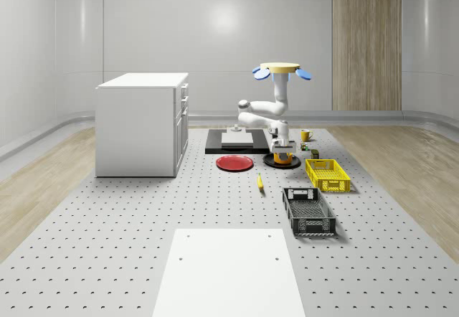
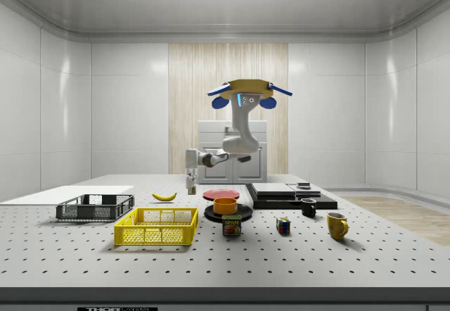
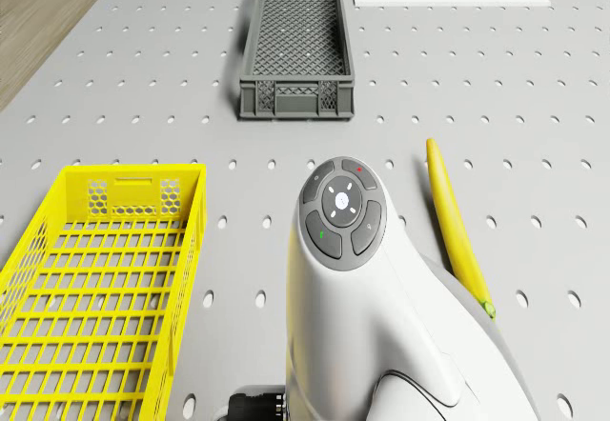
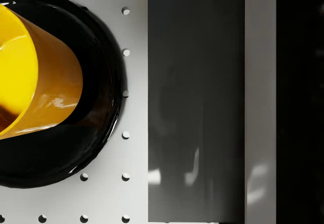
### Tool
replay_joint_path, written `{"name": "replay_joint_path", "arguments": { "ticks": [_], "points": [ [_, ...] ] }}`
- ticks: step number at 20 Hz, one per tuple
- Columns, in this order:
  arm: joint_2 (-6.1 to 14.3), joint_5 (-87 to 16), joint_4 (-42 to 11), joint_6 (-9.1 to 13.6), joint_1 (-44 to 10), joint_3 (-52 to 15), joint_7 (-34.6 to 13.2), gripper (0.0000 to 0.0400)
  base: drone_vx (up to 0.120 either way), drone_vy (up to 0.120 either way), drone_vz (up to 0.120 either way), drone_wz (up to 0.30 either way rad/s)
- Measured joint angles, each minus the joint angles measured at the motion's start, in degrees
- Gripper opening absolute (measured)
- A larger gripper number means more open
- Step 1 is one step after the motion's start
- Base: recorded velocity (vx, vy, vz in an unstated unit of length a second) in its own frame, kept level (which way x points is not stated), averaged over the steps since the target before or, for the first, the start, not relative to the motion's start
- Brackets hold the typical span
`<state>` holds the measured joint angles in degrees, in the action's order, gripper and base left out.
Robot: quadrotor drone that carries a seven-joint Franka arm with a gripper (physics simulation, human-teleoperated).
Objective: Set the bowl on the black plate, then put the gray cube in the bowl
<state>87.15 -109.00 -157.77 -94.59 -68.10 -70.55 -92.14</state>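
The orange bowl (image 1: 282,158) stands on the black plate (image 1: 270,162), right of the red plate in the whole-scene view. My drone (image 1: 280,69) hovers behind the plate, with the arm bent forward and down. My gripper (image 1: 284,149) hangs a little above the table beside the bowl, shut on the gray cube (image 4: 195,107). In the side view the gripper (image 2: 190,190) is left of the bowl (image 2: 226,205) and higher than its rim. The wrist view looks down on the bowl (image 4: 30,72) and the plate (image 4: 104,117), both off to one side of the held cube.
A yellow basket (image 1: 328,174), a dark crate (image 1: 308,211) and a banana (image 1: 259,181) lie in front of the plate. The red plate (image 1: 234,163), a black slab (image 1: 215,145) and a white cabinet (image 1: 142,123) are nearby. A can (image 2: 231,225) and mugs (image 2: 337,224) stand close.
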Motion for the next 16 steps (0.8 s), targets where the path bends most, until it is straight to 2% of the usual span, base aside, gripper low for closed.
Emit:
{"name": "replay_joint_path", "arguments": {
  "ticks": [7,9,12,15,16],
  "points": [
    [0.1,0.1,0.0,-0.1,0.0,0.0,0.0,0.025,-0.12,0.0,0.0,0.0],
    [0.2,0.1,0.0,-0.2,-0.1,0.0,0.0,0.025,-0.12,0.0,0.08,0.0],
    [0.2,0.1,0.0,-0.2,-0.1,0.0,-0.1,0.025,-0.12,0.0,0.0,0.0],
    [0.3,0.1,0.0,-0.3,-0.1,0.0,-0.1,0.025,-0.12,0.107,0.0,0.0],
    [0.3,0.1,0.0,-0.3,-0.1,0.0,-0.1,0.025,-0.12,0.0,0.0,0.0]
  ]
}}
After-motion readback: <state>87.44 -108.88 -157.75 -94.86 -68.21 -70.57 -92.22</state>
